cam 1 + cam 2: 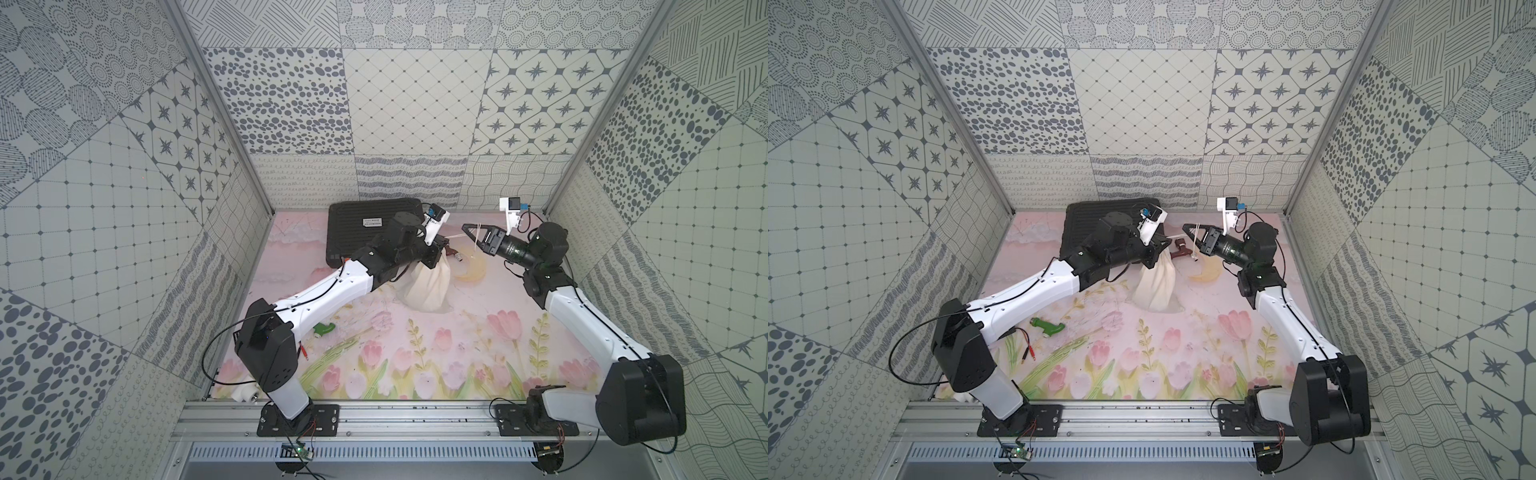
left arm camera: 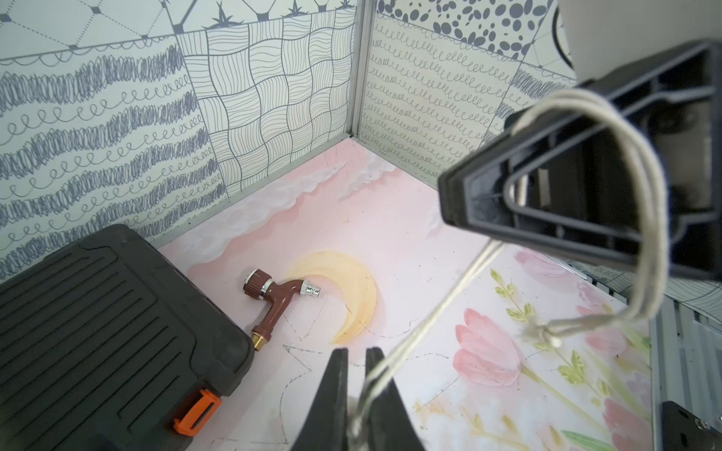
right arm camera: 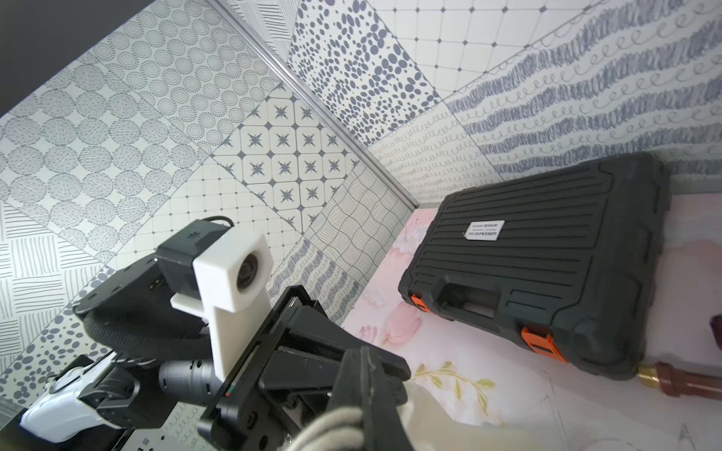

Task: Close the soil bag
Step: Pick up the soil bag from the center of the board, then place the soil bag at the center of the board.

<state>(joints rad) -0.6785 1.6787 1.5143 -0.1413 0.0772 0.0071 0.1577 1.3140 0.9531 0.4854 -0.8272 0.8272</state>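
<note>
The soil bag (image 1: 424,286) (image 1: 1158,286) is a cream cloth pouch standing on the mat, its top gathered into a narrow neck. My left gripper (image 1: 444,244) (image 2: 356,353) is shut on that neck, and cloth shows deep between its fingers. My right gripper (image 1: 466,227) (image 3: 365,353) hangs to the right of the bag, above the mat, shut on the pale cords (image 2: 437,304). The cords run taut from the bag's mouth to the right gripper, and their knotted loop (image 2: 648,218) drapes over it. In the right wrist view a patch of the bag (image 3: 429,421) shows under the fingers.
A black ribbed case (image 1: 368,230) with orange latches (image 2: 195,410) lies at the back left. A brown tap (image 2: 273,300) lies beside it near the bag. A green tap (image 1: 1048,328) and red-tipped leads (image 1: 1027,353) lie under the left arm. Patterned walls enclose the mat.
</note>
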